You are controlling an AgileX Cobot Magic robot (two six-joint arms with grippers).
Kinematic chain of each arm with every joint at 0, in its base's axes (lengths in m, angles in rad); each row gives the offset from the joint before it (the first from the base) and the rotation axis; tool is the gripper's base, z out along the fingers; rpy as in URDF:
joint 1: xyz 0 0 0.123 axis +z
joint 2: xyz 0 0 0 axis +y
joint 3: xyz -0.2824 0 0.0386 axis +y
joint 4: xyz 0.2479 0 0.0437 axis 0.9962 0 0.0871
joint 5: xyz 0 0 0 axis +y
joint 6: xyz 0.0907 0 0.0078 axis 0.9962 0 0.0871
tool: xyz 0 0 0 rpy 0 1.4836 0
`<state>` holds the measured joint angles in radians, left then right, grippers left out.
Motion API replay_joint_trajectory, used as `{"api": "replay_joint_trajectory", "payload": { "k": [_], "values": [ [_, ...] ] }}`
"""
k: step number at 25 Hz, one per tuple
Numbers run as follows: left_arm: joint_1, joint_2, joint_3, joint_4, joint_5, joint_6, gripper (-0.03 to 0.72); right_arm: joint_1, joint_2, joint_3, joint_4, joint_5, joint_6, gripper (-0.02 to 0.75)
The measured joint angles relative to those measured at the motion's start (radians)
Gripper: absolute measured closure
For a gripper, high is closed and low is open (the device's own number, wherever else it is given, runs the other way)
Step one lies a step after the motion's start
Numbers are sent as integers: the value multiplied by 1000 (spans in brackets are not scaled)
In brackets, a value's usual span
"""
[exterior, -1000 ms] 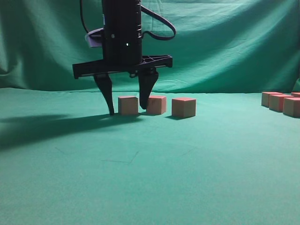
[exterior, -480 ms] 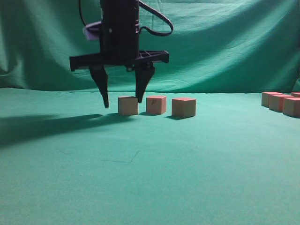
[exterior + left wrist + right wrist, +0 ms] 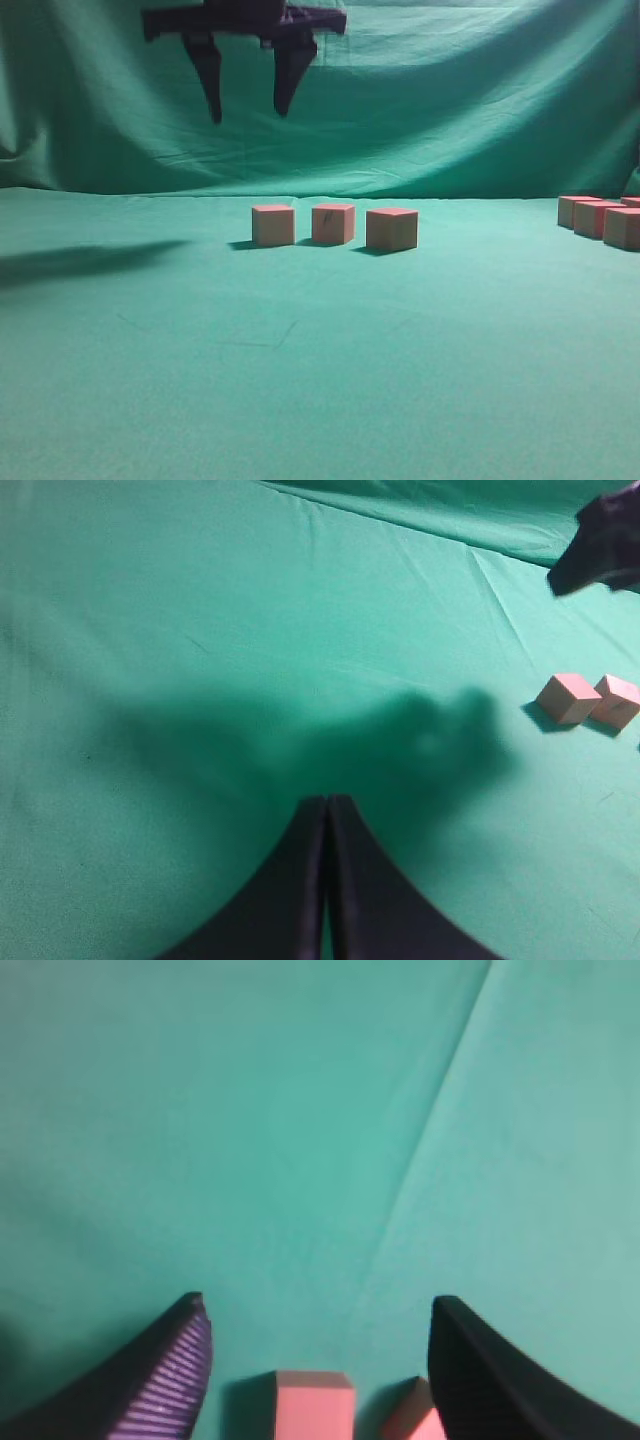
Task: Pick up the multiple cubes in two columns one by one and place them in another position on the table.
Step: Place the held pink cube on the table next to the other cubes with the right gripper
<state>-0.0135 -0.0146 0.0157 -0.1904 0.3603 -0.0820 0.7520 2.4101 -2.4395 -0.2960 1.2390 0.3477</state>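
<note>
The right end effector [image 3: 246, 100] hangs high above the green desk [image 3: 300, 380], with its two dark fingers spread apart and nothing between them; it is empty. Right under it, three cubes [image 3: 335, 225] sit in a row on the desk, each close to the next but not touching; more cubes [image 3: 600, 215] wait at the far right edge, well apart from the row. In the right wrist view, one cube [image 3: 314, 1405] shows between the open fingers, far below, and the corner of another peeks in beside it. The left end effector [image 3: 326, 880] is squeezed shut with nothing in it, low over bare cloth, away from the cubes.

What could go wrong: the row is tight, so if a new cube comes down too near, a finger may bump a cube that is already there and push it out of line; the far pile is also packed close, so a finger could land on two cubes at once and knock one over; the cloth has creases, and a cube set on one might tip.
</note>
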Motion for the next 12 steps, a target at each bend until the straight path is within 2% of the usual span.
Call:
{"api": "replay_joint_trajectory", "payload": {
  "k": [3,8,12],
  "values": [
    [0,0,0,0,0,0,688,0,-21,-39,-1,4,-24,325],
    [0,0,0,0,0,0,688,0,-135,-36,80,16,-95,325],
    [0,0,0,0,0,0,688,0,-304,74,90,16,-117,325]
  ]
}}
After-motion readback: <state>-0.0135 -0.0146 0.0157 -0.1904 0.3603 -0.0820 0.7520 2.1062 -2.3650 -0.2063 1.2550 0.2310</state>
